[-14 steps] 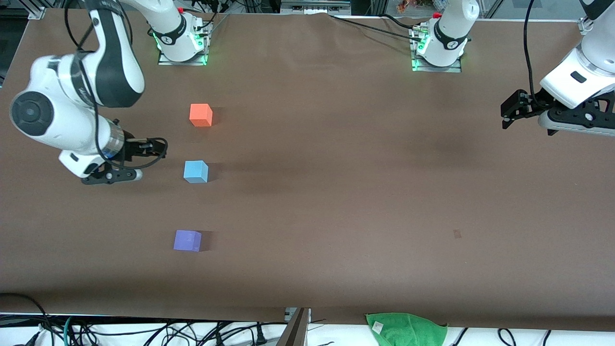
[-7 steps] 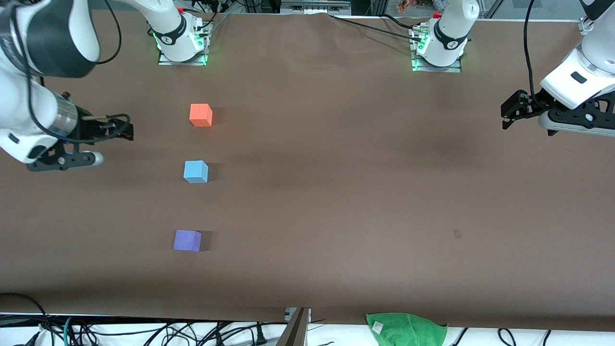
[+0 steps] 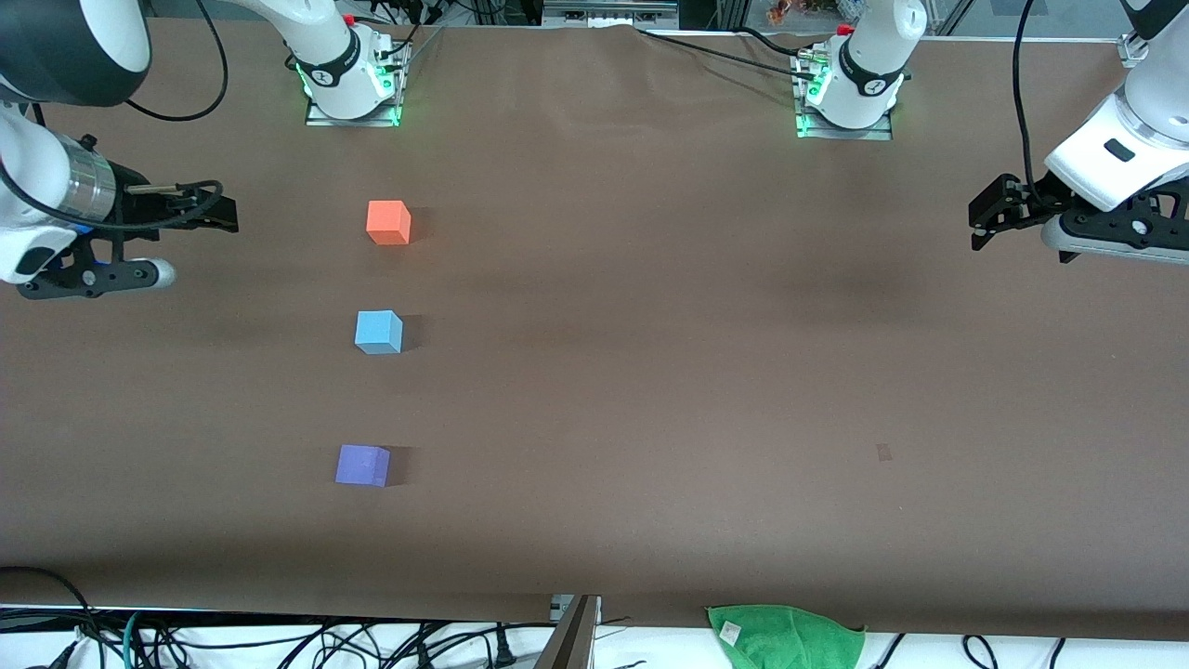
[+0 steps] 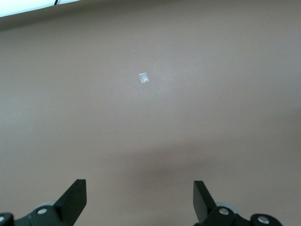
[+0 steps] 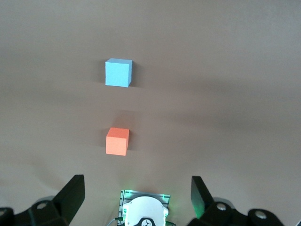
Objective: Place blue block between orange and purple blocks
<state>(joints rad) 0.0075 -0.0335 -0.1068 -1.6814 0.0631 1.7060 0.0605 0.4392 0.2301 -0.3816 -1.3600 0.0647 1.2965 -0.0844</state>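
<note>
Three cubes stand in a line on the brown table. The orange block (image 3: 388,223) is farthest from the front camera, the blue block (image 3: 378,333) is in the middle, and the purple block (image 3: 362,465) is nearest. My right gripper (image 3: 226,216) hangs open and empty over bare table at the right arm's end, well apart from the cubes. The right wrist view shows that gripper (image 5: 137,184), the blue block (image 5: 118,72) and the orange block (image 5: 117,141). My left gripper (image 3: 982,223) waits open over the left arm's end, and its wrist view shows its gripper (image 4: 138,186) above bare table only.
A green cloth (image 3: 785,636) lies at the table edge nearest the front camera. The two arm bases (image 3: 351,79) (image 3: 850,88) stand along the edge farthest from it. A small pale scrap (image 3: 883,452) lies on the table toward the left arm's end.
My right gripper has drawn away from beside the blue block toward the right arm's end of the table. The three cubes and the left arm have not moved.
</note>
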